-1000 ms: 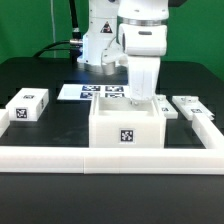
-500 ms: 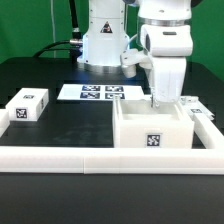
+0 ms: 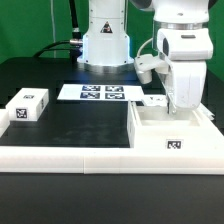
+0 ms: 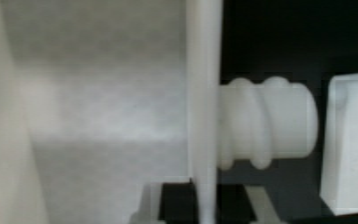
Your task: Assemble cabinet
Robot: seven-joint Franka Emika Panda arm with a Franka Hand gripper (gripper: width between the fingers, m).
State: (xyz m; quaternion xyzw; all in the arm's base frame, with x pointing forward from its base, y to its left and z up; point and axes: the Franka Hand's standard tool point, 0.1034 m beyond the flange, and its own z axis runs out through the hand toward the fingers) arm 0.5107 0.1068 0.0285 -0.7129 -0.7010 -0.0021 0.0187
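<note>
The cabinet (image 3: 160, 128), a large open-topped white box with a square marker on its front face, stands at the exterior view's right, against the low white rail. My gripper (image 3: 183, 104) reaches down from above and is shut on the box's back wall. In the wrist view that thin wall (image 4: 206, 90) runs between my two dark fingers (image 4: 179, 200), and my gripper (image 4: 206, 205) pinches it. A small white tagged block (image 3: 28, 105) lies apart on the left. Another small tagged piece (image 3: 154, 100) lies just behind the box.
The long low white rail (image 3: 70, 158) runs along the front and turns back at the right (image 3: 213, 124). The marker board (image 3: 100, 92) lies flat in front of the robot's base (image 3: 105, 40). A ribbed white part (image 4: 265, 120) shows beyond the wall in the wrist view.
My gripper has slid the cabinet box along the rail from the middle to the exterior view's right corner. The block on the left has not moved.
</note>
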